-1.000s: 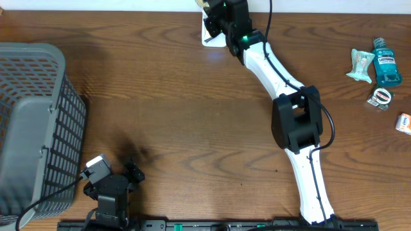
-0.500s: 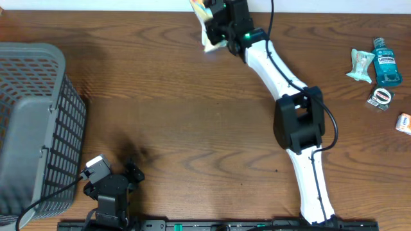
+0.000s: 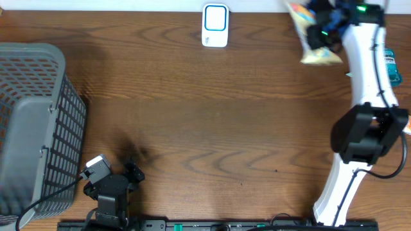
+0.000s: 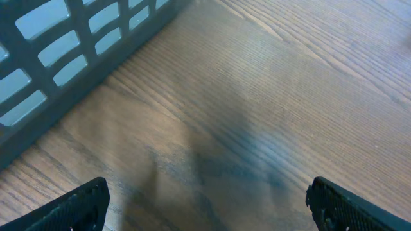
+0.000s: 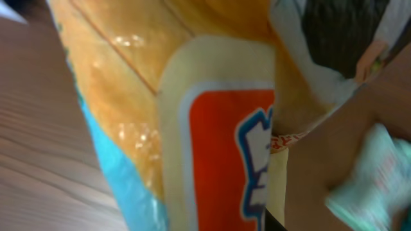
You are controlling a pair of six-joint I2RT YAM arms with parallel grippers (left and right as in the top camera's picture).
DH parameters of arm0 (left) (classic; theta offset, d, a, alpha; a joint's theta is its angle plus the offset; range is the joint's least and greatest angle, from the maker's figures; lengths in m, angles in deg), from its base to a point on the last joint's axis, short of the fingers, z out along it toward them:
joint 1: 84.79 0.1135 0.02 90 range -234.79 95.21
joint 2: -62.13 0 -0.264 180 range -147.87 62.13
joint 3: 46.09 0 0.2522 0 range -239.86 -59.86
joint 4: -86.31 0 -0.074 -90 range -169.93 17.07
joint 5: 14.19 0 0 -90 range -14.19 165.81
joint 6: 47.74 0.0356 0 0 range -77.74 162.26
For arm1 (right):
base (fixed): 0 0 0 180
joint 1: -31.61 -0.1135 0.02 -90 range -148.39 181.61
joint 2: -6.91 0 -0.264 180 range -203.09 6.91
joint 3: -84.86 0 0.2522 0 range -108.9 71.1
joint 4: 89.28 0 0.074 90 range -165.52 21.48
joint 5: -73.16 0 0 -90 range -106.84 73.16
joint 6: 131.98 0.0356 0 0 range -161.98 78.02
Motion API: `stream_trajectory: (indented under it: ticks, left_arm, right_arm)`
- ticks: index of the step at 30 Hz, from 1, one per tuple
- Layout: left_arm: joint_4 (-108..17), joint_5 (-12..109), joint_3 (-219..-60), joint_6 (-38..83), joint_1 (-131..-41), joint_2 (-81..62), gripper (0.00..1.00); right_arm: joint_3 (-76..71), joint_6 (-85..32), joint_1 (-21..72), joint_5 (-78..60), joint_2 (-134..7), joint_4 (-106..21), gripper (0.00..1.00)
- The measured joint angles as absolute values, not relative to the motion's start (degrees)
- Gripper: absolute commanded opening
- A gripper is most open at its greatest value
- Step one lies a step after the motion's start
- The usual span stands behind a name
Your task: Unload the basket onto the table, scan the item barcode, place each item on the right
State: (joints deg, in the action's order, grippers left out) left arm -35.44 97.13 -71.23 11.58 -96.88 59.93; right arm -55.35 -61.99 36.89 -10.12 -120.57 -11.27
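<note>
right gripper [image 3: 319,32] clamped on bag [image 3: 319,58] | bag aloft, well right of scanner [image 3: 215,25] | left gripper [image 4: 209,202] spread wide, empty, far lower-left of scanner | barcode unseen | tip: face barcode squarely to scanner, pause steady, grip firm

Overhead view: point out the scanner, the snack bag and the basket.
scanner [image 3: 215,19], overhead view, middle of its blue face
snack bag [image 3: 321,58], overhead view, its pale lower end
basket [image 3: 67,144], overhead view, gridded side wall
</note>
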Motion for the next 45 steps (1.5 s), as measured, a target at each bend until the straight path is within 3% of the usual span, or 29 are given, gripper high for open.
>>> stream_trajectory:
  ticks: [6, 9, 12, 13, 16, 17, 24, 35, 45]
  left_arm:
    - [-35.4, 97.1, -71.2, 11.6, -96.9, 59.9, 0.98]
    - [-35.4, 97.1, -71.2, 11.6, -96.9, 59.9, 0.98]
    - [-35.4, 97.1, -71.2, 11.6, -96.9, 59.9, 0.98]
    - [-35.4, 97.1, -71.2, 11.6, -96.9, 59.9, 0.98]
    - [-35.4, 97.1, -71.2, 11.6, -96.9, 59.9, 0.98]
    - [-35.4, 97.1, -71.2, 11.6, -96.9, 59.9, 0.98]
    - [-35.4, 97.1, -71.2, 11.6, -96.9, 59.9, 0.98]
    - [-35.4, 97.1, -71.2, 11.6, -96.9, 59.9, 0.98]
    - [-35.4, 97.1, -71.2, 11.6, -96.9, 59.9, 0.98]
  right_arm:
    - [-46.3, -65.7, 47.4, -7.5, -124.6, -15.2, 0.03]
    - [-42.5, -66.1, 49.6, -6.7, -125.1, -18.0, 0.17]
    - [-39.5, -64.5, 50.0, -9.4, -125.1, -23.9, 0.18]
    - [-38.9, -63.3, 50.0, -11.1, -125.1, -25.3, 0.31]
    - [-38.3, -57.8, 49.8, -19.8, -125.1, -26.7, 0.95]
    - [-38.3, -56.4, 49.8, -22.0, -125.1, -26.4, 0.99]
    - [-40.2, -51.5, 49.3, -23.6, -121.7, -21.2, 0.99]
    - [-43.5, -44.4, 43.7, -19.9, -92.9, -17.9, 0.99]
    - [-43.5, -42.3, 38.7, -12.7, -77.0, -7.9, 0.99]
